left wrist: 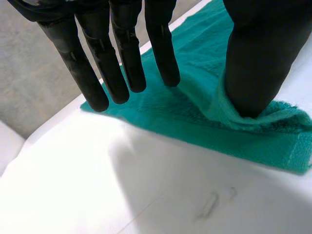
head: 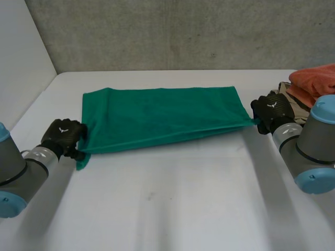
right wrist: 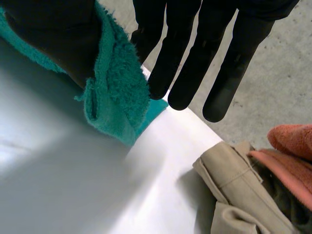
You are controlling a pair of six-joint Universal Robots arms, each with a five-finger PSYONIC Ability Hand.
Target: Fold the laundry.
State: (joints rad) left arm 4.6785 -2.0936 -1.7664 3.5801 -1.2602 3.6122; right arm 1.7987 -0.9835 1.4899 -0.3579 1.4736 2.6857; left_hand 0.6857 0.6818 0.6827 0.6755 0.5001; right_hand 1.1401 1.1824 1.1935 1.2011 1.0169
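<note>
Two lower corners of the green towel [head: 162, 117] are pinched thinly by left hand [head: 63, 136] and right hand [head: 272, 110], so one could be pulled free by tension.

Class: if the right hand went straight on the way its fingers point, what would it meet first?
Probably bare table, then the wall; depth is unclear. The right hand pinches the towel by a corner; the clothes pile lies beside it.
</note>
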